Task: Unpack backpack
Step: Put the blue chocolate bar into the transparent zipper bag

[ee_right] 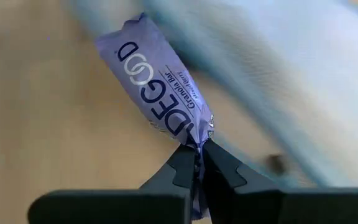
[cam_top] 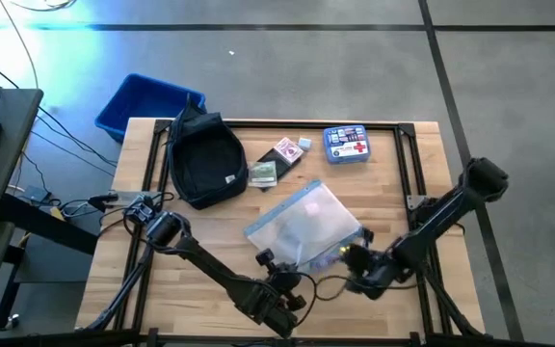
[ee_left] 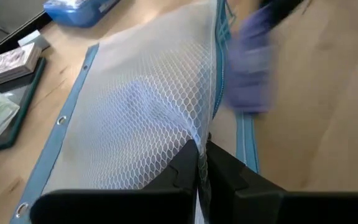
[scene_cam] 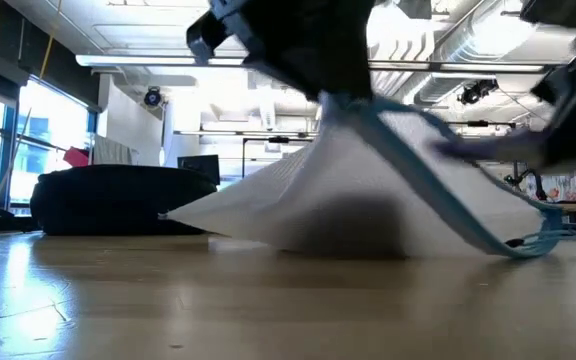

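Gripping one granola bar and one mesh pouch: two tools, right, left.

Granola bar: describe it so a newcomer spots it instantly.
Near the table's front edge, beside the mesh zip pouch, the right gripper is shut on the granola bar. It is the only purple wrapper, printed with mostly dark letters.

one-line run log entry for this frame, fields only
left gripper: shut on mesh pouch edge | right gripper: shut on granola bar wrapper end | backpack: table's far left
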Controlling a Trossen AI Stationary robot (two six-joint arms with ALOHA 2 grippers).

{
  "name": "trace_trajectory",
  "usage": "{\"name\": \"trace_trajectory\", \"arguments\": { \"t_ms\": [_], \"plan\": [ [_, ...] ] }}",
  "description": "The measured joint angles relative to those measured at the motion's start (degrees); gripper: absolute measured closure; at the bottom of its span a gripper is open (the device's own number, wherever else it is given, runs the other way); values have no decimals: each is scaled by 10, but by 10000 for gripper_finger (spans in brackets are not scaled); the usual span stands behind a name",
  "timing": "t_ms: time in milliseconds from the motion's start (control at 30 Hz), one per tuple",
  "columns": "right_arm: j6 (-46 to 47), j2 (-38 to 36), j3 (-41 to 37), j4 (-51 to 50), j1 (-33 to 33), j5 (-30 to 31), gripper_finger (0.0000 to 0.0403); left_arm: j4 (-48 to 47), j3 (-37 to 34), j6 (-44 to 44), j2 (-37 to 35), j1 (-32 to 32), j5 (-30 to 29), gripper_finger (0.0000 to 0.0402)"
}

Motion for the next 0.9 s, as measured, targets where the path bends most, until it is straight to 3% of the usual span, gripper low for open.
{"name": "trace_trajectory", "arguments": {
  "t_ms": [167,367,633,767,900],
  "plan": [
    [-13,32,0,-11,-92,36,401,42,0,52,-3,-2,-3,402],
    [-223,41,0,130,-174,-5,383,38,0,75,-3,-2,3,402],
    [-322,62,1,241,-215,-88,266,35,0,80,-3,-3,15,402],
    [-337,62,1,238,-214,-149,207,14,0,66,-3,-3,18,402],
    [-338,36,1,217,-197,-196,175,-22,0,32,-3,-3,18,402]
  ]
}}
